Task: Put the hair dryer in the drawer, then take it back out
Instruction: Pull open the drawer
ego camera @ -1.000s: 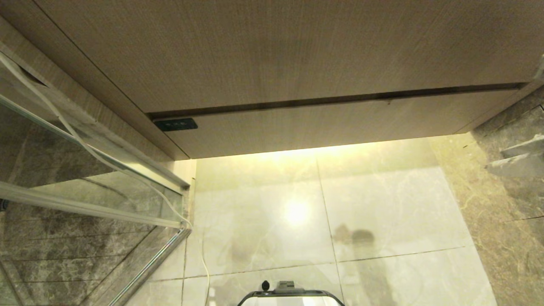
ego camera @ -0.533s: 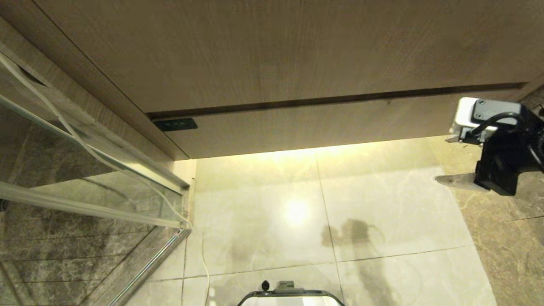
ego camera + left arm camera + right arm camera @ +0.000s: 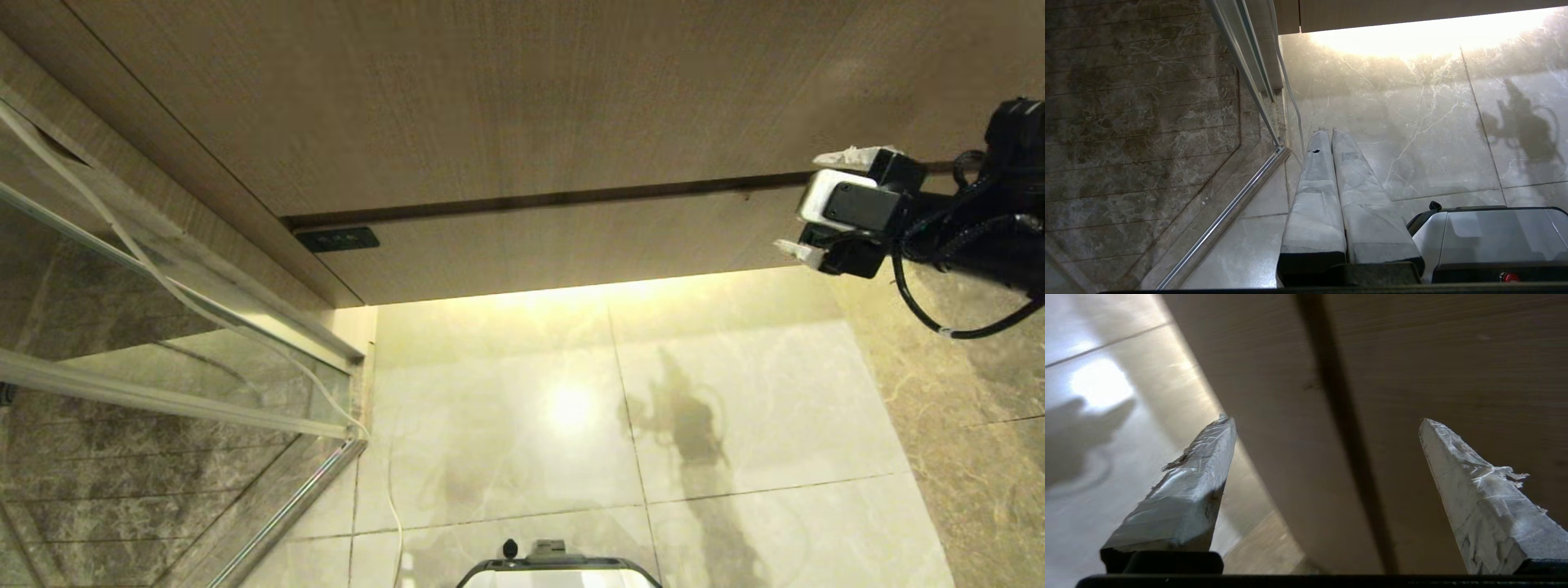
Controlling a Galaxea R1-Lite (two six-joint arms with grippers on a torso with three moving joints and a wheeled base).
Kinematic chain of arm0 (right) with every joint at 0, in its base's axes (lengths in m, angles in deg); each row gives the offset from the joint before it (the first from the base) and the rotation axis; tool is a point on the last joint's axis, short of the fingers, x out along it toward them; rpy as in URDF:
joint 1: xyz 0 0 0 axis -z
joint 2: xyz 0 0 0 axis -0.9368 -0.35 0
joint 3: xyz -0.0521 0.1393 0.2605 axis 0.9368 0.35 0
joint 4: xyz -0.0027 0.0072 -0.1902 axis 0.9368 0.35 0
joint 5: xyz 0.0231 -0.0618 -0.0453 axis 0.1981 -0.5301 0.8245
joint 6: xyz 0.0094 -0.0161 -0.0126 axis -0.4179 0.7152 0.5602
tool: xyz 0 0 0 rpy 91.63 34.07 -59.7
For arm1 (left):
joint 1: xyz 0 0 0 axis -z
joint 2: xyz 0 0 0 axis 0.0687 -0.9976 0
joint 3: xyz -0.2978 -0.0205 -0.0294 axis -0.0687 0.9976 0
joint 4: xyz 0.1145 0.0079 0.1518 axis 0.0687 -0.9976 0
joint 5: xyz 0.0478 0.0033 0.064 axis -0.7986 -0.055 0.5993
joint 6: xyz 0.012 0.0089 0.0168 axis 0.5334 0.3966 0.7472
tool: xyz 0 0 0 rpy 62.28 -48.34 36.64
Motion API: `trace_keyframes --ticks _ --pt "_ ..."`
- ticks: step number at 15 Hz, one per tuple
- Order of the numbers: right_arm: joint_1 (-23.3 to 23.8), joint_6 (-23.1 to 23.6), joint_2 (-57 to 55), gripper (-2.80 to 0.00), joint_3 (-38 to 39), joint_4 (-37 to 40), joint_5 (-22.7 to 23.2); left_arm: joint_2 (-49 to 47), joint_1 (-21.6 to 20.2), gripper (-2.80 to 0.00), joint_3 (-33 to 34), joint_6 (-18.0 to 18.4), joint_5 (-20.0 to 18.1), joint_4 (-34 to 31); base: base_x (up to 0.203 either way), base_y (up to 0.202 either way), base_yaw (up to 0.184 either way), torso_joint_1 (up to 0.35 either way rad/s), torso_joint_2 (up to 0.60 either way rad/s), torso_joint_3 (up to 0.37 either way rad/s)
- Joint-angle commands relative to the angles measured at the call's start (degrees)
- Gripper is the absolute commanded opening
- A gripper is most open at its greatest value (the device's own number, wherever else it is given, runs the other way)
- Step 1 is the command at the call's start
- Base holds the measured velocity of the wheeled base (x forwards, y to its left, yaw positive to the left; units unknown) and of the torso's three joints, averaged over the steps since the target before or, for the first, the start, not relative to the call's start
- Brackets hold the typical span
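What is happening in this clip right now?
The right gripper is in front of the closed drawer at its right end, fingers spread wide and empty, straddling the dark gap along the drawer's top edge. It is not clearly touching the wood. The left gripper hangs shut over the floor tiles beside the glass shower door. No hair dryer is in view.

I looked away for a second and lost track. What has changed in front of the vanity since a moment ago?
The right gripper has swung into the head view from the right and come down to the drawer front, jaws open and holding nothing. The drawer stays shut. The left gripper stays parked, shut, pointing at the floor. No hair dryer is in view.
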State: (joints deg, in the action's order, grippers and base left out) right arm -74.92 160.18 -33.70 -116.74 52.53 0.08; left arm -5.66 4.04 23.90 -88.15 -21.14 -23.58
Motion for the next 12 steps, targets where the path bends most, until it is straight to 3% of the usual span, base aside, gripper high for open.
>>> trace_keyframes --ticks 1,4,8,12 --pt "2.7 0.1 -4.7 0.0 -0.9 -6.7 3.7 0.0 0.0 -2.8 0.0 0.0 0.0 0.0 0.0 0.0 0.0 0.0 0.0 0.0" --pt "4.0 -0.5 -4.9 0.0 -0.6 -5.2 9.6 0.0 0.0 -2.8 0.0 0.0 0.0 0.0 0.0 0.0 0.0 0.0 0.0 0.0" --pt "4.2 -0.4 -3.4 0.0 -0.3 1.2 9.6 0.0 0.0 -2.8 0.1 0.0 0.0 0.0 0.0 0.0 0.0 0.0 0.0 0.0" --pt "4.4 -0.1 -5.8 0.0 -0.9 1.0 12.5 0.0 0.0 -2.8 0.1 0.0 0.1 0.0 0.0 0.0 0.0 0.0 0.0 0.0"
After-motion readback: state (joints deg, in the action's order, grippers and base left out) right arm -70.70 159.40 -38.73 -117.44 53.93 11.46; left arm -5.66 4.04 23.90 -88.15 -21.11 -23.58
